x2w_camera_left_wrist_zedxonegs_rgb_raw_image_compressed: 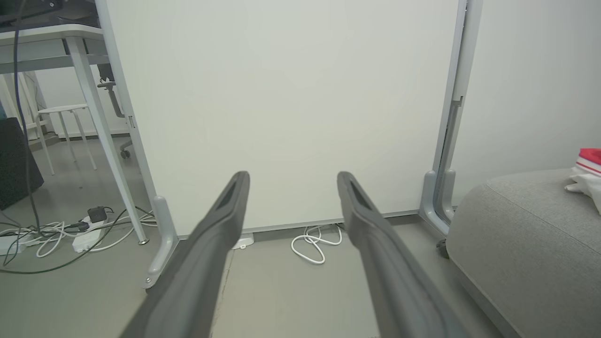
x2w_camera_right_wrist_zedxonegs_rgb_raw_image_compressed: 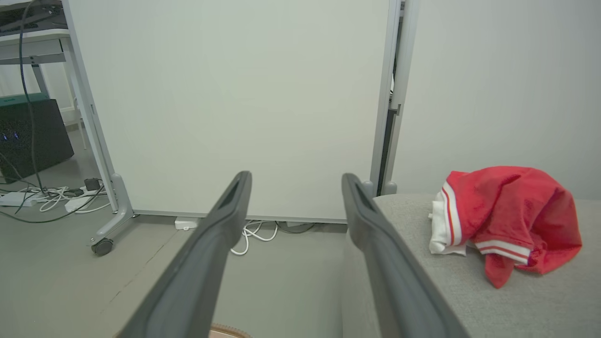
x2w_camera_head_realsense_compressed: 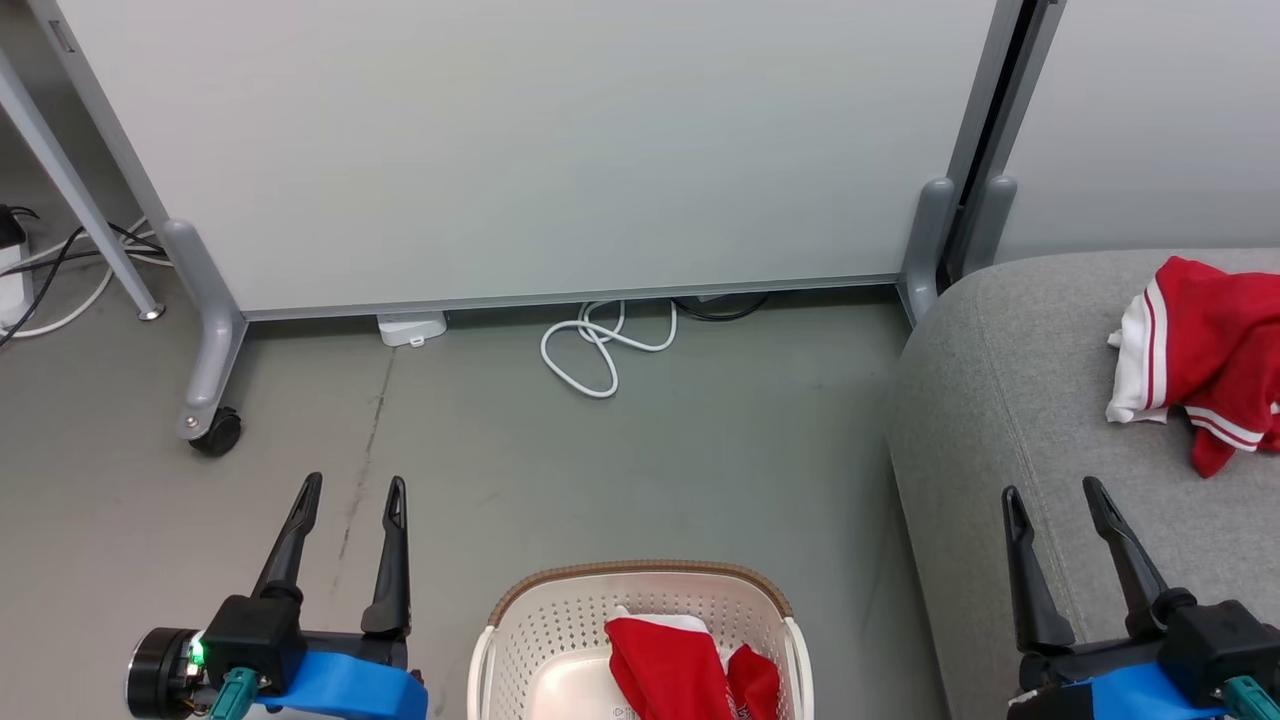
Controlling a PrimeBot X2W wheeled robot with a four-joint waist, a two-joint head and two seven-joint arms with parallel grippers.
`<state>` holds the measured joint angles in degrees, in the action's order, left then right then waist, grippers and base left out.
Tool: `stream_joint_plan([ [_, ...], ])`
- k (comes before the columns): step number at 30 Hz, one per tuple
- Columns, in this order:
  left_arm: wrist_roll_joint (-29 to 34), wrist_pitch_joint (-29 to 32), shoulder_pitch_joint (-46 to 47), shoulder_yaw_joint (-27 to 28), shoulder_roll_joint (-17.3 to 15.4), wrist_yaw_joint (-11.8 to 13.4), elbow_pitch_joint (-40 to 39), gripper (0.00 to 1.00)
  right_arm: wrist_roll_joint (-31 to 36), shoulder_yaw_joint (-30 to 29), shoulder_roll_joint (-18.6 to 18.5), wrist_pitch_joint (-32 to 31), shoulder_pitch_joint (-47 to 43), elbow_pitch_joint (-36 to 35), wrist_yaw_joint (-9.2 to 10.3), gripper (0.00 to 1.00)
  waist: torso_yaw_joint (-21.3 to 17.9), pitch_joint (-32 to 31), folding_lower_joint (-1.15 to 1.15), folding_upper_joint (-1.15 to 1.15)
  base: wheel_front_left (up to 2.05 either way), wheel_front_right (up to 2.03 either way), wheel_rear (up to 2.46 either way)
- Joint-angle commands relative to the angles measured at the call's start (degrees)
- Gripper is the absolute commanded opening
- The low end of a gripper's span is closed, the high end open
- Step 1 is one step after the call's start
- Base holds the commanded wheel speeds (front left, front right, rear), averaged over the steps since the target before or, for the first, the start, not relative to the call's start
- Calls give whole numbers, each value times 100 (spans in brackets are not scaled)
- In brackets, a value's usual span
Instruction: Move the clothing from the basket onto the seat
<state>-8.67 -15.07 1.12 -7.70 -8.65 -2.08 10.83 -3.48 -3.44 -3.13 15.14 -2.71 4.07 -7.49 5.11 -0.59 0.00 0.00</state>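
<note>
At bottom centre, your cream-white perforated plastic basket holds one crumpled red garment. Your left gripper, lower left, and right gripper, lower right, hang empty, fingers apart. Farther right, a second red-and-white striped garment lies on the grey woven-fabric sofa.

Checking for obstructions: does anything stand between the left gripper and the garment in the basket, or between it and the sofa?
Only the wall of the basket. The garment lies uncovered inside; the open left gripper is beside the basket, the sofa on its other side.
</note>
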Motion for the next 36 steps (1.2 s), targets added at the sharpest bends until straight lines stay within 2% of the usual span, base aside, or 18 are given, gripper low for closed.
stream_joint_plan([
  [1, 37, -16, -59, 52, 18, -36, -23, 100, 3, 1, 24, 2, -70, -10, -1, 100, -16, -2, 0, 0, 0, 0, 0],
  [26, 296, -16, 28, 242, 215, -324, 106, 100, -155, 93, 27, 2, 27, 58, -1, 100, -136, 34, 0, 0, 0, 0, 0],
  [36, 442, -16, 489, -250, 44, -492, 563, 100, -84, 168, 27, 1, 220, -14, -1, 100, -285, 259, 0, 0, 0, 0, 0],
])
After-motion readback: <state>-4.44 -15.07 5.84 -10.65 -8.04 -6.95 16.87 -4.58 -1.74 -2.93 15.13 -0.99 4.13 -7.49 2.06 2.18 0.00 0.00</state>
